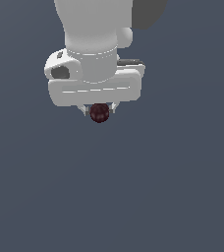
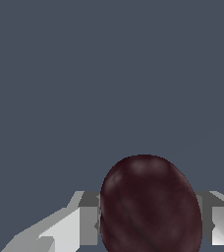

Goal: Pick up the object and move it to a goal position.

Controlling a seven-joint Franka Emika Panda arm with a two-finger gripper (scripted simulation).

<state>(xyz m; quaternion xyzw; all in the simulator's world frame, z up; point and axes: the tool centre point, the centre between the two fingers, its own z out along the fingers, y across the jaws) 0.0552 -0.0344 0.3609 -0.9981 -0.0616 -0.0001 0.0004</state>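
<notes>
The object is a small dark maroon-red ball (image 1: 99, 112) with a mottled surface. It sits between the two short fingers under my white gripper (image 1: 99, 110), in the upper middle of the exterior view. The fingers close against its sides. In the wrist view the ball (image 2: 151, 206) fills the space between the grey finger pads (image 2: 88, 224), which press on both sides of it. My gripper (image 2: 151, 224) is shut on the ball. No goal marker shows in either view.
A plain dark blue-grey surface (image 1: 133, 197) fills the background of both views. The white arm and wrist (image 1: 94, 44) come in from the top of the exterior view.
</notes>
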